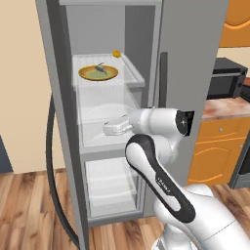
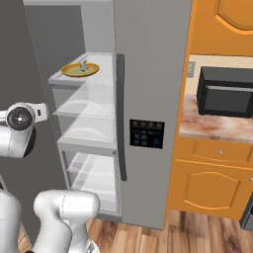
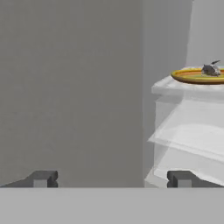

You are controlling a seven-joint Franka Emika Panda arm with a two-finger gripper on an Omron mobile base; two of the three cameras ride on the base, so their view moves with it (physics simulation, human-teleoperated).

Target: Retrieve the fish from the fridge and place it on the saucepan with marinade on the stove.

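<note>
Two doors front the fridge (image 1: 195, 58): its left one stands swung wide, baring white shelves and clear drawers, while the right one stays closed with a dark bar handle (image 1: 163, 78) down its edge. On the top shelf (image 1: 132, 73) sits a round yellow-orange plate (image 1: 88, 74), near the shelf's front left corner, and the fish (image 1: 101, 69) lies on the plate's middle. A tiny orange ball (image 1: 116, 53) rests at the shelf's back edge, well apart from the plate. The gripper (image 3: 111, 179) hangs released, fingers spread wide and grasping nothing, below the level of the top shelf and out in front of the open compartment, with the plate up and to one side in the hand view. In the room, a wooden plank floor (image 1: 29, 210) runs under the fridge, and a cream wall (image 1: 19, 88) stands to the left. Right of the fridge, orange cabinets (image 2: 212, 188) carry a speckled pinkish bench (image 2: 212, 126), and a black microwave (image 2: 225, 91) sits on it against the back wall.
</note>
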